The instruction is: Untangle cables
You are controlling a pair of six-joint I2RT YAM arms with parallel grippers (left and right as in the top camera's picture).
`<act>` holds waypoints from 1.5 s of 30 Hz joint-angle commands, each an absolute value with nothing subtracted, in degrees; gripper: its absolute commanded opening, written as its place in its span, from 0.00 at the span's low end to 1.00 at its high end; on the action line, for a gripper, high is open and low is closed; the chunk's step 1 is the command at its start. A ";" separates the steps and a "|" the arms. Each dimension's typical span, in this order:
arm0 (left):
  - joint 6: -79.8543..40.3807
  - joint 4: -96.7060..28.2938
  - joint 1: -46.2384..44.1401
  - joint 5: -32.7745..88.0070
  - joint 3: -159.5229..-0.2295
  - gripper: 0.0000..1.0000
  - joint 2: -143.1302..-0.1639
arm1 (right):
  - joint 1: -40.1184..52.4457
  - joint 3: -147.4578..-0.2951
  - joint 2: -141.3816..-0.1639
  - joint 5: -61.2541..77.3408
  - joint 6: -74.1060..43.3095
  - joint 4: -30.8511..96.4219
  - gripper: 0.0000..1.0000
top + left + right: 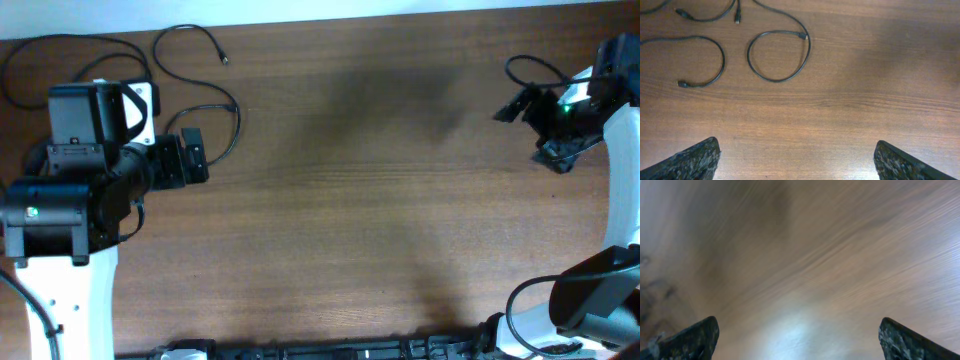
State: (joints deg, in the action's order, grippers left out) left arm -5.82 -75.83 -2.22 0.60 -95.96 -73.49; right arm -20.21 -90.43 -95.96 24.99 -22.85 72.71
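Several thin black cables lie loose on the wooden table at the far left. In the overhead view one cable (188,27) curls near the table's far edge and ends in a plug, and another (60,38) arcs behind the left arm. In the left wrist view one cable forms a closed loop (777,55), a second (715,55) curves round to a plug, and more cross the top edge (705,19). My left gripper (197,158) (797,160) is open and empty, short of the cables. My right gripper (510,108) (800,340) is open and empty over bare, blurred wood at the far right.
The left arm's body (70,200) covers the table's left edge. The right arm's base (600,290) stands at the right edge. A thin black loop (530,65) sits by the right wrist. Black hardware (330,350) runs along the front edge.
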 commanded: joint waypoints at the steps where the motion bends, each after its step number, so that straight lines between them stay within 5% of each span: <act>1: -6.85 -75.50 -1.91 -0.36 -95.07 0.99 -72.97 | -20.16 -91.02 -96.25 46.59 -9.52 75.85 0.99; 11: -6.85 -75.53 -1.91 -0.23 -95.07 0.99 -73.06 | -5.50 -91.02 -89.69 36.27 -3.73 86.83 0.99; 16: -6.83 -75.55 -1.91 -0.21 -95.07 0.99 -73.06 | 3.44 -91.09 -81.60 21.37 -14.06 87.09 0.99; 28: -6.85 -75.55 -1.91 -0.21 -95.07 0.99 -73.06 | 3.38 -91.02 -56.40 11.53 -18.96 90.43 0.99; 45: -6.85 -75.68 -1.91 -0.21 -95.07 0.99 -73.06 | 3.38 -82.67 -53.78 2.63 -10.90 84.62 0.99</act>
State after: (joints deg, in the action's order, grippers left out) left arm -6.11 -75.64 -2.22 0.40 -95.29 -73.49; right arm 3.16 -87.42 -55.61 6.17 -13.19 88.47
